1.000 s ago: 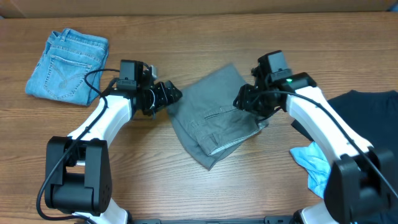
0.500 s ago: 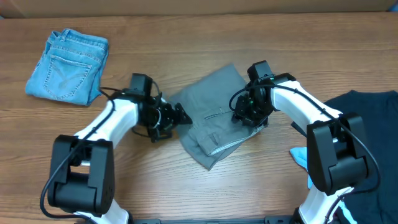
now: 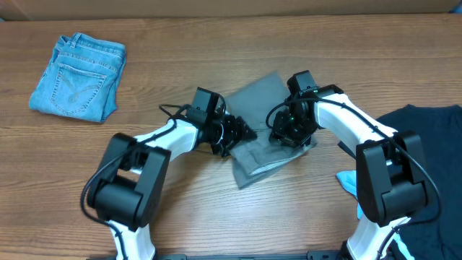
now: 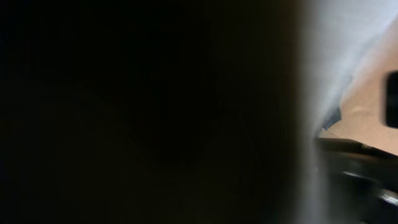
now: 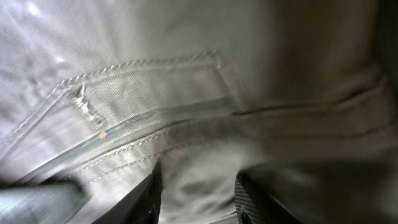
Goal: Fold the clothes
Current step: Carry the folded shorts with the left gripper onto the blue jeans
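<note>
The grey shorts (image 3: 261, 92) lie partly folded at the table's middle. My left gripper (image 3: 244, 134) is over their left part, with the left edge drawn up and over toward the right; it is still closing on that edge. The left wrist view is almost all dark, with a strip of grey fabric (image 4: 339, 50) at the right. My right gripper (image 3: 286, 136) is down on the shorts' right side. In the right wrist view its jaws (image 5: 198, 199) rest part open on the grey shorts (image 5: 186, 62) below a stitched pocket seam.
Folded light-blue jeans (image 3: 78, 76) lie at the far left. A dark navy shirt (image 3: 426, 137) lies at the right edge, with a light-blue cloth (image 3: 364, 189) in front of it. Bare wood table (image 3: 180, 209) surrounds the shorts.
My left gripper has moved right from the shorts' left edge over the shorts, taking that edge with it; the shorts now look narrower. The right gripper came down onto the shorts and has stayed there.
</note>
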Controlling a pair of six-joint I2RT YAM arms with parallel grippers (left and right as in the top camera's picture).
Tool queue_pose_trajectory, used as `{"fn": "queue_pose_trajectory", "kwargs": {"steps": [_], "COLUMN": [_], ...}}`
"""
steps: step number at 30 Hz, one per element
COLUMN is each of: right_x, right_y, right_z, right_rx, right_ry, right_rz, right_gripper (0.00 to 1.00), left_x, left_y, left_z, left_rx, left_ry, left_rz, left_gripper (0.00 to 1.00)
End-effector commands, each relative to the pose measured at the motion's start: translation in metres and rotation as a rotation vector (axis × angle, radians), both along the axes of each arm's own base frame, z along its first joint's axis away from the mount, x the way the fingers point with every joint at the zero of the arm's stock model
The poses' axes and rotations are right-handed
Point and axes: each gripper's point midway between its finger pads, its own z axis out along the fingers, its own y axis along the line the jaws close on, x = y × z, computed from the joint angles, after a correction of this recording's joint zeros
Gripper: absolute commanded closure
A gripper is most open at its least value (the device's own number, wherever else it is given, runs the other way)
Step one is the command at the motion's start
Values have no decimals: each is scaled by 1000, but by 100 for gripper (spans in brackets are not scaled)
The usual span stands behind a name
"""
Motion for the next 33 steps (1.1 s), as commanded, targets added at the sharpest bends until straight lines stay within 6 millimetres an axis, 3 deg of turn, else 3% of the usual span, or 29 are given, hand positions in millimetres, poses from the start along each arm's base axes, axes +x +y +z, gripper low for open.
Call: {"fn": "queue_pose_trajectory", "kwargs": {"steps": [1, 2, 3, 8, 9, 13, 15, 18, 22, 26, 29, 33], "right_x": [-4, -7, -8, 0, 7, 23, 29, 33, 32, 32, 29, 25], "right_y": [1, 1, 0, -11, -14, -24, -28, -29, -29, -29, -30, -31], "right_z": [-2, -1, 0, 36, 59, 115, 144, 165, 166, 166, 165, 163], "right_rx": [4, 1, -1, 16, 30, 60, 76, 92, 92, 92, 89, 85], "right_ry": [24, 35, 40, -21, -77, -225, -309, -374, -376, -376, -362, -345], "right_rz": [-4, -4, -5, -38, -44, -72, -86, -91, -91, -91, -91, -91], "right_gripper": [64, 67, 69, 70, 70, 66, 63, 60, 59, 59, 59, 59], "left_x": [-34, -33, -32, -18, -9, 29, 53, 85, 127, 155, 164, 176], "left_y": [21, 21, 23, 40, 51, 90, 122, 168, 246, 299, 345, 376], "left_z": [-64, -62, -61, -36, -20, 44, 90, 148, 223, 293, 310, 310], "left_rx": [158, 151, 149, 156, 160, 130, 98, 66, 66, 58, 129, 165], "left_ry": [144, 135, 125, 21, -21, -164, -253, -400, -607, -867, -930, -1000], "left_rz": [24, 16, 7, -17, -4, 83, 169, 281, 444, 507, 597, 639], "left_gripper": [85, 94, 96, 96, 96, 96, 96, 96, 96, 96, 96, 96]}}
